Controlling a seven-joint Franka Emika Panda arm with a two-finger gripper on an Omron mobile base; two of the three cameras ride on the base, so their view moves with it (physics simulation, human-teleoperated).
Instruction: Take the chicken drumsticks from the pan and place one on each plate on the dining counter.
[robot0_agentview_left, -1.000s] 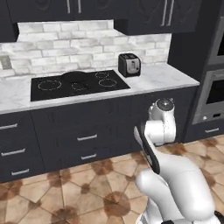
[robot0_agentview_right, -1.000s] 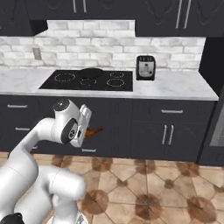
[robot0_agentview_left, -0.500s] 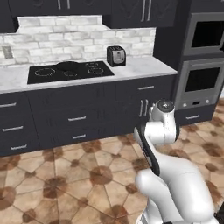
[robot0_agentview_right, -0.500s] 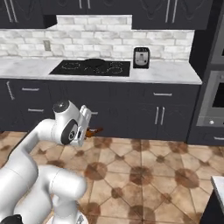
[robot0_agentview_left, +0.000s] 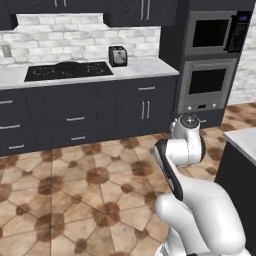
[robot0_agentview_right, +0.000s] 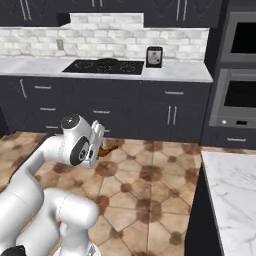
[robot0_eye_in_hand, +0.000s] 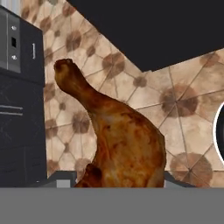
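Left base view: my arm rises lower right; stove (robot0_agentview_left: 67, 71) and toaster (robot0_agentview_left: 117, 55) sit upper left, ovens (robot0_agentview_left: 210, 60) upper right, a corner of the dining counter (robot0_agentview_left: 244, 141) at the right edge. I read no labels anywhere.

Right base view: gripper (robot0_agentview_right: 101, 150), left of centre, closed around a chicken drumstick (robot0_agentview_right: 106, 150); pan (robot0_agentview_right: 106, 62) on the stove, top centre; dining counter lower right.

Hand view: drumstick fills the centre, bone end pointing upper left over tiled floor (robot0_eye_in_hand: 183, 105).

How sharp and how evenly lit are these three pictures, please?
Left base view: even, flat light, no shadow under the arm. Right base view: soft, the toaster slightly blurred. Hand view: the chicken drumstick fills the foreground, glossy, its texture coarse and smeared; floor tiles blurry.
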